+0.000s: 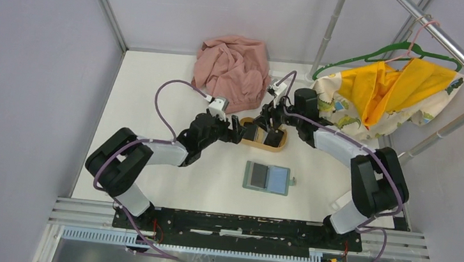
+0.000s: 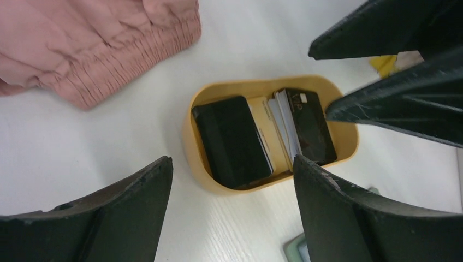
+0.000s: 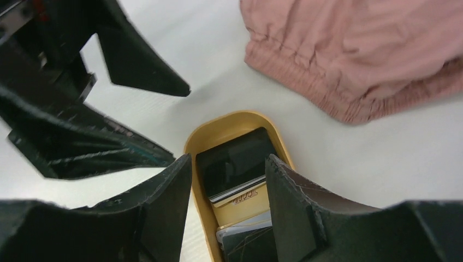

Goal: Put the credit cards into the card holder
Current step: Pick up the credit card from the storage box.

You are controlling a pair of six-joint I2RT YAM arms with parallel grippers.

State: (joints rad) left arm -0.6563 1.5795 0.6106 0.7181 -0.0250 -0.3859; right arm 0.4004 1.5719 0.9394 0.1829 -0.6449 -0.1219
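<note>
on the left, your left gripper [image 2: 232,164] is hovering over the wooden tray [image 2: 256,83], its jaws standing wide apart and gripping nothing. in the middle, the credit cards [image 2: 235,142] are lying stacked in that tray, black ones beside a gold-tan one. your right gripper [image 3: 228,161] is hanging above the same cards, jaws parted, empty. the card holder [image 1: 267,177] is lying open near the tray, toward the bases. you are working the pickup step, i judge. next, one gripper is needing to pinch a single card's edge while the other is giving it room.
</note>
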